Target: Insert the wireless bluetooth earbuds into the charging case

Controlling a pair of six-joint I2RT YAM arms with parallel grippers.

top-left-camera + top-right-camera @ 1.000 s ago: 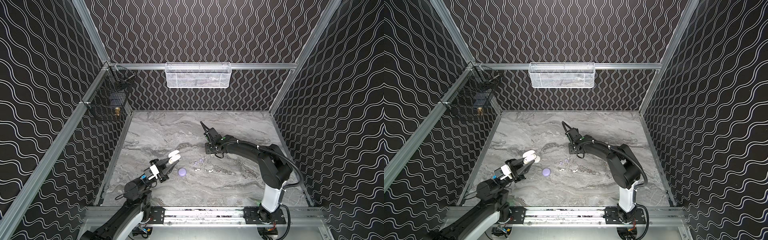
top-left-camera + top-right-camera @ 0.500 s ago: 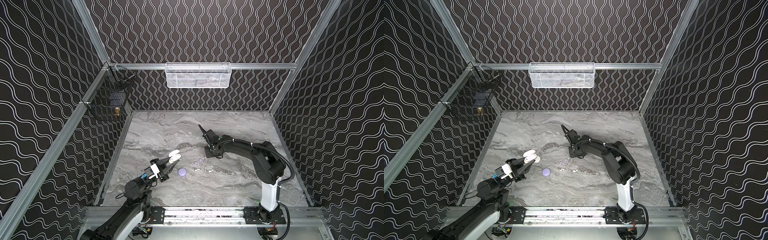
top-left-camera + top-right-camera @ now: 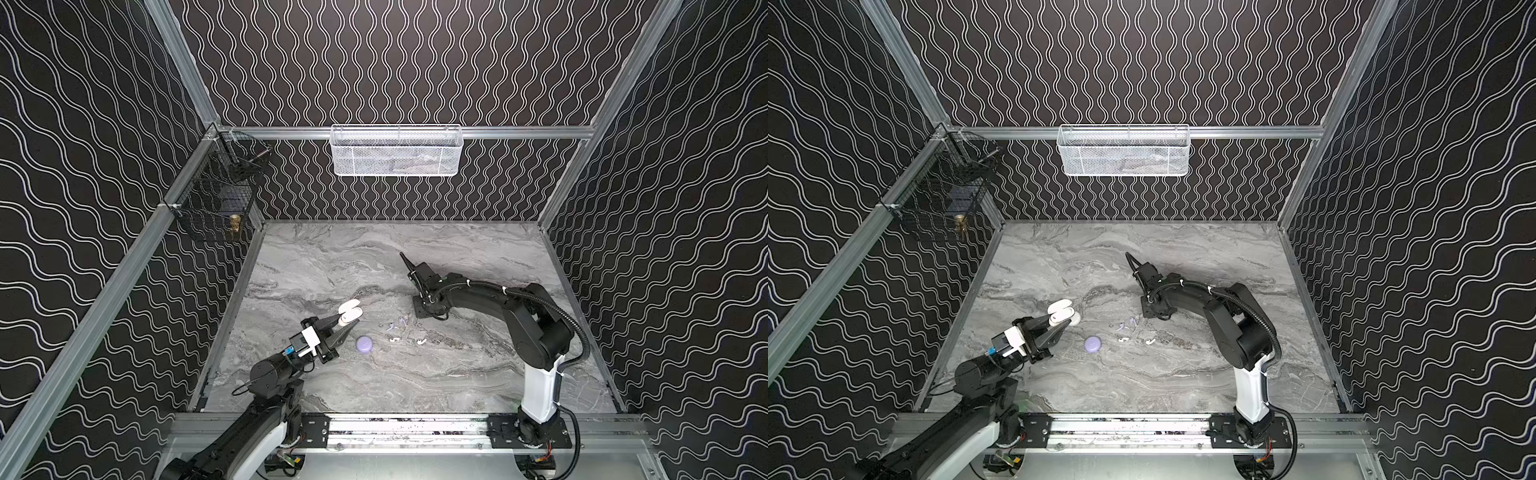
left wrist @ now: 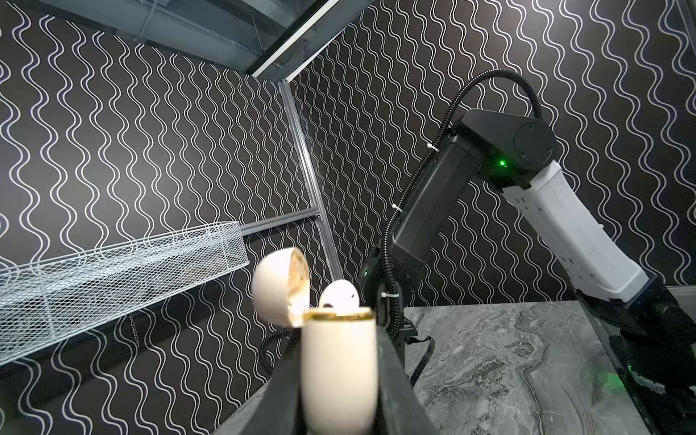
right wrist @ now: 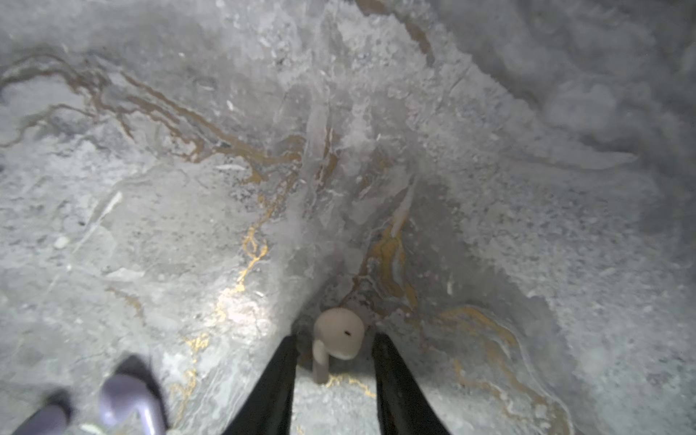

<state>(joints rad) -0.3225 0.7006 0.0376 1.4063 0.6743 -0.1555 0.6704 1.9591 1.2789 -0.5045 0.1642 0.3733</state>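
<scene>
My left gripper [image 3: 347, 326] [image 3: 1061, 324] is shut on a white charging case [image 3: 350, 312] [image 4: 339, 369], held above the table with its lid [image 4: 277, 290] flipped open. One white earbud [image 4: 339, 295] sits in the case. My right gripper [image 3: 420, 311] [image 5: 333, 350] points down at the marble table, open. A white earbud [image 5: 339, 333] lies between its fingers without being clamped; the top views hide it. Lavender earbuds [image 3: 392, 326] [image 5: 128, 399] and white earbuds [image 3: 394, 339] [image 3: 1149, 341] lie loose between the arms.
A round lavender case [image 3: 364, 344] [image 3: 1092, 343] lies shut on the table near the left gripper. A white mesh basket [image 3: 395, 149] hangs on the back wall and a black wire basket [image 3: 216, 203] on the left wall. Patterned walls enclose the table.
The right gripper has come down to the table around a white earbud, and its jaws have narrowed. The left gripper and the case have stayed where they were.
</scene>
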